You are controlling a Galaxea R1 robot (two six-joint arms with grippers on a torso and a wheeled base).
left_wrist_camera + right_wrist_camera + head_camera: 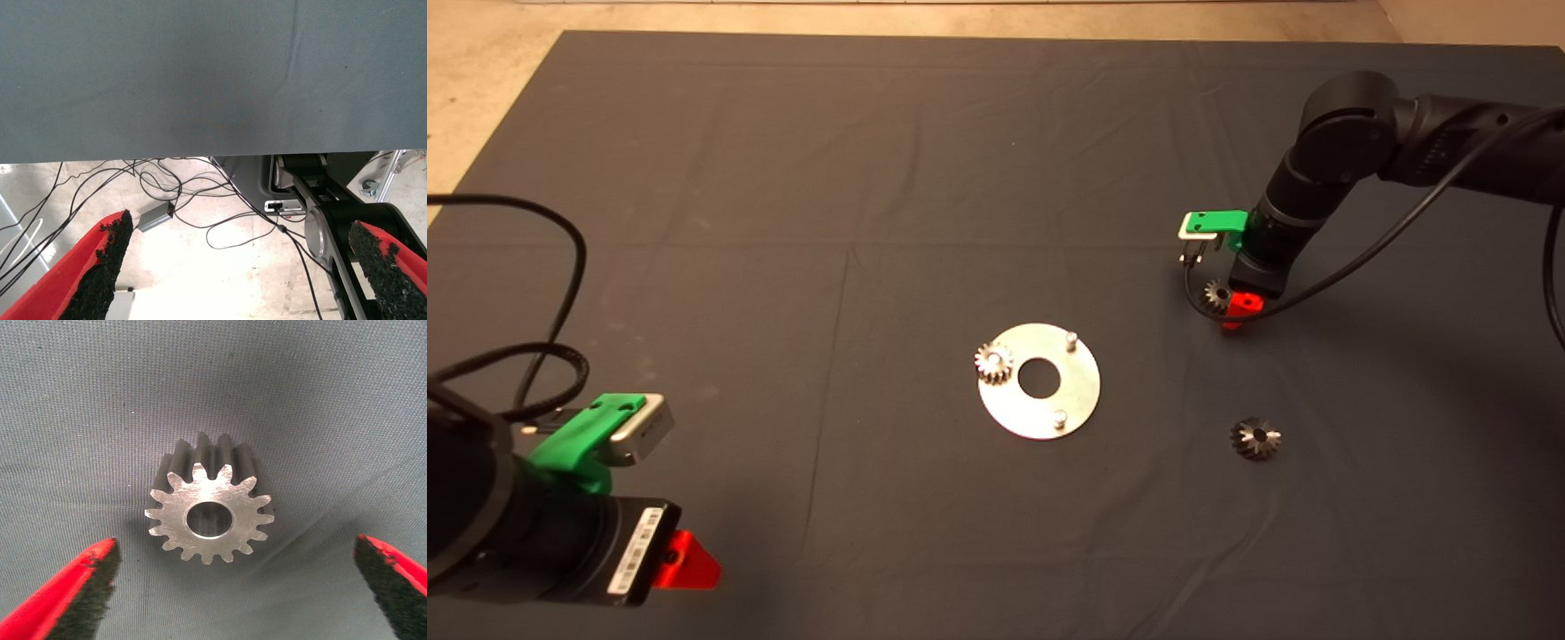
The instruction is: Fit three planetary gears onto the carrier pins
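A: Start wide. What do you have on the desk [925,160]?

B: You have the dark mat covering it, with the shiny disc [1039,380] near the middle. One planetary gear [993,362] already sits on the disc's left pin; the two other carrier pins [1071,337] stand bare. Your left gripper [685,562] waits at the lower left edge, jaws spread and holding nothing.

A: And the working arm?

B: Your right gripper [233,587] hangs over a second gear [209,509], well to the right of the disc. Its jaws are spread wide, one finger on either side of the gear, neither touching it. The third gear [1256,437] lies loose on the mat, nearer you.

A: How will that gear handle?

B: Judge it as solid steel: stiff, dense for its size and likely slick on its polished face. It lies flat with the bore upward, so close your pads on the toothed rim, across opposite sides, where the teeth should bite into the rubber. Keep it level, or the bore may jam on the pin.
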